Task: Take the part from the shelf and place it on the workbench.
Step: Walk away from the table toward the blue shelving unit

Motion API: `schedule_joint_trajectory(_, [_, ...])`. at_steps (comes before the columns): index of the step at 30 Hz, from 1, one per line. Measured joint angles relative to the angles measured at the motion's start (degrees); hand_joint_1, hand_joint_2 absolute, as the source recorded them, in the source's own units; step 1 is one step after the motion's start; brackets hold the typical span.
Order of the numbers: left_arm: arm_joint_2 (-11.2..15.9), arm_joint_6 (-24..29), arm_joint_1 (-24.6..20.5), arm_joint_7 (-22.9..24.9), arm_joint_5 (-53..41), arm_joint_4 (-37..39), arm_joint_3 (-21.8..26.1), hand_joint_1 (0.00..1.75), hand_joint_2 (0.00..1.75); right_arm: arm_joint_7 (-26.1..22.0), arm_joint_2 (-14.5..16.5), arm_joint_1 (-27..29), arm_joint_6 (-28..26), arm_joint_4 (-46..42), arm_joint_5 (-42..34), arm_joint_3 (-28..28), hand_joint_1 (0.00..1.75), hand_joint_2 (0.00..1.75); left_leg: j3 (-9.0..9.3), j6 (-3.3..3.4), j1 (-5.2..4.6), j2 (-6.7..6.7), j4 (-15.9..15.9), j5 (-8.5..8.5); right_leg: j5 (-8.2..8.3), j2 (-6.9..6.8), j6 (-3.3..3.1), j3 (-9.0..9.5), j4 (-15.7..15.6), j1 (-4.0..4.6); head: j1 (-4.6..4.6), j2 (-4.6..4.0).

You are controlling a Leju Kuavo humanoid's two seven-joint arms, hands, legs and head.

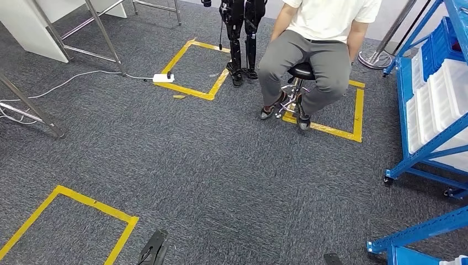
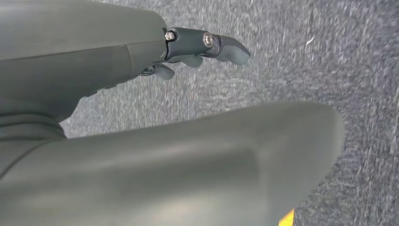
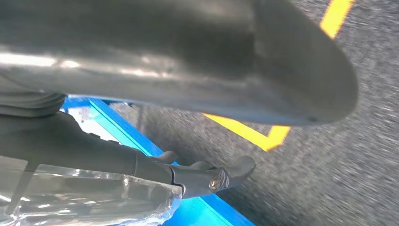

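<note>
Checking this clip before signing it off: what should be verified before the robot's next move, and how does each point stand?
1. Part held: cannot tell. A clear plastic item lies against the right hand, but the grip is hidden.
2. Left hand free: ok, it holds nothing.
3. Workbench in sight: cannot tell. Table legs show at upper left.
4. Path ahead: not ok. There is a seated person and a cable on the carpet.
5. Blue shelf clearance: ok, it stands off to the right.

No writing, label, brand, number or sign can be read anywhere: not on the blue shelf (image 1: 425,149), its white bins (image 1: 441,105), or the carpet (image 1: 221,176).
</note>
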Motion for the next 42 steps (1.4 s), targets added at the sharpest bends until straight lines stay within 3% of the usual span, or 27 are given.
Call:
schedule_joint_trajectory(2, [-0.1,0.1,-0.1,0.0,0.0,0.0,0.0,0.0,0.0,0.0,0.0,0.0,-0.1,0.0,0.1,0.0,0.0,0.0,0.24,0.67,0.07,1.71,-0.9,0.68,-1.01,-2.6,0.18,-1.53,2.2,0.24,0.19,-0.01])
schedule_joint_trajectory(4, [-0.1,0.1,0.0,0.0,0.0,0.0,0.0,0.0,0.0,-0.1,0.1,-0.3,-0.1,0.0,0.2,0.0,0.0,0.0,0.28,0.95,-0.08,3.64,-1.1,0.9,-3.89,-5.95,-0.1,-4.89,8.6,0.25,0.46,-0.01])
schedule_joint_trajectory(6, [-0.1,0.1,0.1,-0.1,-0.1,0.0,0.0,0.0,0.0,-0.1,0.1,-0.3,-0.2,0.0,0.3,0.0,0.0,0.0,0.22,0.98,-0.26,5.62,-1.1,0.86,-5.95,-6.9,0.21,-7.86,14.8,-0.1,0.66,-0.01])
schedule_joint_trajectory(7, [0.0,0.1,0.1,-0.1,-0.1,0.0,0.0,0.0,0.0,-0.1,0.1,-0.3,-0.3,0.0,0.4,0.0,0.0,0.0,0.2,0.93,-0.28,6.5,-1.1,0.82,-5.9,-7.12,0.67,-8.01,15.6,-0.33,0.74,0.0])
schedule_joint_trajectory(8, [0.0,0.1,0.0,-0.1,-0.2,0.0,0.0,0.0,0.0,-0.1,0.0,-0.2,-0.4,0.0,0.4,-0.1,0.0,0.0,0.24,0.83,-0.27,7.28,-1.1,0.75,-5.08,-7.48,1.28,-6.96,14.0,-0.64,0.83,0.0])
schedule_joint_trajectory(10, [0.0,0.2,0.0,-0.1,-0.3,0.0,0.0,0.0,0.0,-0.2,0.0,-0.3,-0.4,0.0,0.5,-0.1,0.0,0.0,0.44,0.37,-0.34,8.63,-1.0,0.46,-2.69,-9.64,2.36,-2.44,6.4,-1.14,0.93,0.0])
schedule_joint_trajectory(12, [0.0,0.2,-0.1,-0.1,-0.4,0.0,0.0,0.0,0.0,-0.3,0.1,-0.5,-0.5,0.0,0.5,-0.2,0.0,0.0,0.68,-0.41,-0.59,9.75,-0.9,0.04,-1.26,-11.48,2.19,0.86,0.8,-0.93,0.85,-0.01])
schedule_joint_trajectory(13, [0.0,0.3,-0.2,-0.1,-0.5,0.0,0.0,0.0,0.0,-0.4,0.1,-0.6,-0.5,0.0,0.5,-0.2,0.0,0.0,0.81,-0.78,-0.67,10.25,-0.9,-0.1,-1.12,-11.63,1.74,1.29,0.0,-0.63,0.78,-0.01])
schedule_joint_trajectory(15, [-0.1,0.3,-0.4,-0.1,-0.7,0.0,0.0,0.0,0.0,-0.6,0.1,-0.4,-0.4,0.0,0.4,-0.3,0.0,0.0,0.99,-1.5,-0.37,10.84,-0.9,-0.26,-0.89,-10.38,0.64,1.01,0.0,-0.51,0.59,-0.01])
schedule_joint_trajectory(17, [-0.1,0.4,-0.5,-0.1,-0.9,0.0,0.0,0.0,0.0,-0.7,0.1,-0.3,-0.4,0.0,0.5,-0.5,0.0,0.0,0.31,-2.11,0.13,8.75,1.1,-1.87,-0.66,-9.17,-0.45,0.98,-0.2,-0.68,0.42,0.0])
schedule_joint_trajectory(19, [-0.1,0.5,-0.5,-0.1,-1.0,0.0,0.0,0.0,0.0,-0.9,0.1,-0.4,-0.5,0.0,0.6,-0.5,0.0,0.0,-2.58,-2.28,0.33,5.47,7.7,-5.79,-0.48,-7.89,-1.35,0.97,-0.2,-0.57,0.16,0.0])
schedule_joint_trajectory(21, [0.0,0.7,-0.3,-0.1,-1.1,0.1,0.0,0.0,0.0,-1.1,0.0,-0.4,-0.7,0.0,0.9,-0.5,0.0,0.0,-6.17,-2.18,0.32,4.3,14.9,-8.72,-0.4,-6.42,-1.77,0.87,-0.2,-0.14,0.09,-0.01])
schedule_joint_trajectory(22, [0.0,0.7,-0.2,-0.1,-1.1,0.1,0.0,0.0,0.0,-1.1,0.0,-0.4,-0.7,0.0,1.0,-0.5,0.0,0.0,-6.96,-2.06,0.32,4.15,16.1,-8.54,-0.36,-5.6,-1.81,0.84,-0.2,0.02,0.09,-0.01])
schedule_joint_trajectory(24, [0.0,0.8,-0.1,-0.1,-1.2,0.1,0.0,0.0,0.0,-1.1,0.0,-0.3,-0.8,0.0,1.2,-0.5,0.0,0.0,-5.24,-1.67,0.33,3.63,11.9,-5.06,-0.28,-3.96,-1.83,0.89,-0.1,0.18,0.09,-0.01])
schedule_joint_trajectory(26, [0.0,0.8,-0.2,-0.1,-1.4,0.1,0.0,0.0,0.0,-1.1,0.1,-0.3,-0.8,0.0,1.3,-0.5,0.0,0.0,-1.74,-1.23,0.4,1.25,4.4,-1.53,-0.22,-2.5,-1.67,0.77,0.2,0.3,0.1,0.0])
schedule_joint_trajectory(28, [0.0,0.9,-0.1,0.0,-1.7,0.1,0.0,0.0,0.0,-1.1,0.1,-0.3,-0.8,0.0,1.5,-0.5,0.0,0.0,-0.22,-0.97,0.21,-0.17,1.0,-0.6,-0.02,-1.35,-1.16,0.3,0.4,0.39,0.13,-0.01])
schedule_joint_trajectory(30, [0.0,0.9,-0.2,0.0,-2.0,0.1,0.0,0.0,0.0,-1.1,0.1,-0.1,-0.8,0.0,1.5,-0.5,0.0,0.0,-0.19,-0.45,-0.11,0.98,0.5,-0.33,0.39,-0.28,-0.3,-0.29,0.2,0.43,0.13,-0.01])
schedule_joint_trajectory(32, [-0.1,1.0,-0.4,0.0,-2.1,0.1,0.0,0.0,0.0,-1.1,0.2,0.1,-0.8,0.0,1.5,-0.5,0.0,0.0,-0.05,0.46,-0.1,2.37,-0.2,0.4,-0.28,-1.79,0.01,-1.54,1.6,0.53,0.24,-0.01])
schedule_joint_trajectory(33, [-0.1,1.0,-0.5,0.0,-2.1,0.1,0.0,0.0,0.0,-1.1,0.2,0.1,-0.8,0.0,1.5,-0.5,0.0,0.0,-0.03,0.81,-0.04,3.18,-0.6,0.69,-1.5,-3.4,-0.11,-2.9,4.0,0.62,0.41,-0.01])
schedule_joint_trajectory(35, [-0.1,1.1,-0.4,0.1,-2.2,0.1,0.1,0.0,0.0,-1.1,0.2,-0.1,-0.9,0.0,1.6,-0.5,0.0,0.0,-0.15,1.11,-0.21,4.88,-0.6,0.8,-5.03,-6.37,-0.46,-6.67,11.8,0.48,0.64,-0.01])
schedule_joint_trajectory(37, [-0.1,1.1,-0.3,0.2,-2.2,0.1,0.1,0.0,0.0,-1.1,0.1,0.0,-0.9,0.0,1.6,-0.6,0.0,0.0,-0.29,1.06,-0.31,6.55,-0.6,0.73,-6.85,-7.13,-0.04,-8.94,17.0,0.28,0.7,-0.01])
schedule_joint_trajectory(38, [-0.1,1.1,-0.3,0.2,-2.2,0.1,0.1,0.0,0.0,-1.1,0.1,0.1,-0.9,0.0,1.7,-0.6,0.0,0.0,-0.3,0.98,-0.31,7.3,-0.6,0.68,-6.48,-7.36,0.44,-8.3,16.4,0.14,0.78,0.0])
schedule_joint_trajectory(40, [-0.1,1.1,-0.3,0.3,-2.2,0.1,0.1,0.0,0.0,-1.1,0.1,0.2,-0.9,0.0,1.8,-0.7,0.0,0.0,-0.07,0.58,-0.37,8.69,-0.5,0.42,-4.03,-9.18,1.48,-3.72,8.9,-0.25,0.85,0.01])
schedule_joint_trajectory(42, [-0.1,1.1,-0.3,0.3,-2.3,0.1,0.1,0.0,0.0,-1.1,0.1,0.0,-0.9,0.0,1.8,-0.7,0.0,0.0,0.31,-0.13,-0.7,9.96,-0.4,-0.04,-2.06,-11.71,1.54,0.46,2.1,-0.17,0.85,0.01])
